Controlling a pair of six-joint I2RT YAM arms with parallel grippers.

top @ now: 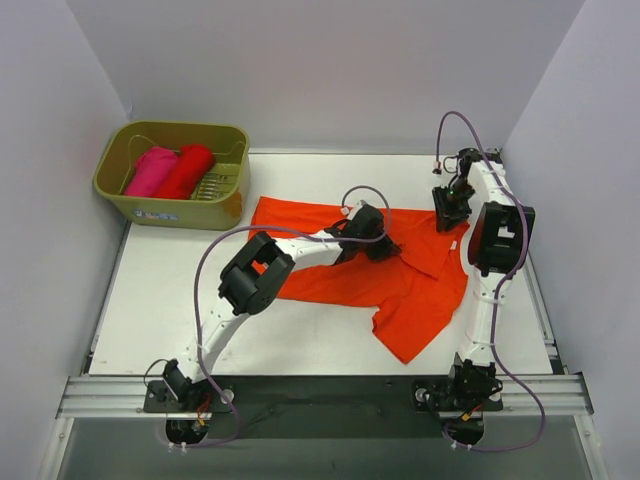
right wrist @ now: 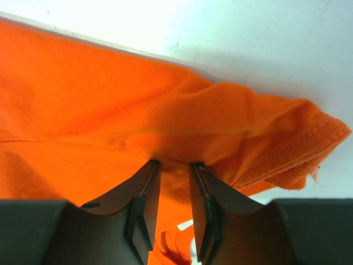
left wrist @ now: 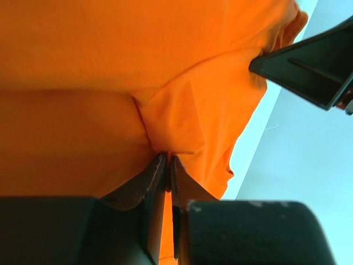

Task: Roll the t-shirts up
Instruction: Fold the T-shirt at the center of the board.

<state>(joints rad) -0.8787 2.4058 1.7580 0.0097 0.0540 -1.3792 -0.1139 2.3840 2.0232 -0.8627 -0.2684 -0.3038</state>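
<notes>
Top external: orange shirt (top: 400, 295) is pinched by left claw (left wrist: 167, 158), with right claw (right wrist: 172, 164) part open at the shirt's edge, probably for flattening; an even joint pull is needed next.

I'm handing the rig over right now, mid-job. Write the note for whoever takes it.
Left pincer: shut on a fold near the middle of the orange shirt.
Right pincer: part open at the same shirt's far right edge.
Orange shirt: spread on the table, creased at the right, not rolled.
Done: pink shirt and red shirt lie side by side in the basket, far left, and look rolled.
Left to do: roll the orange shirt.
</notes>
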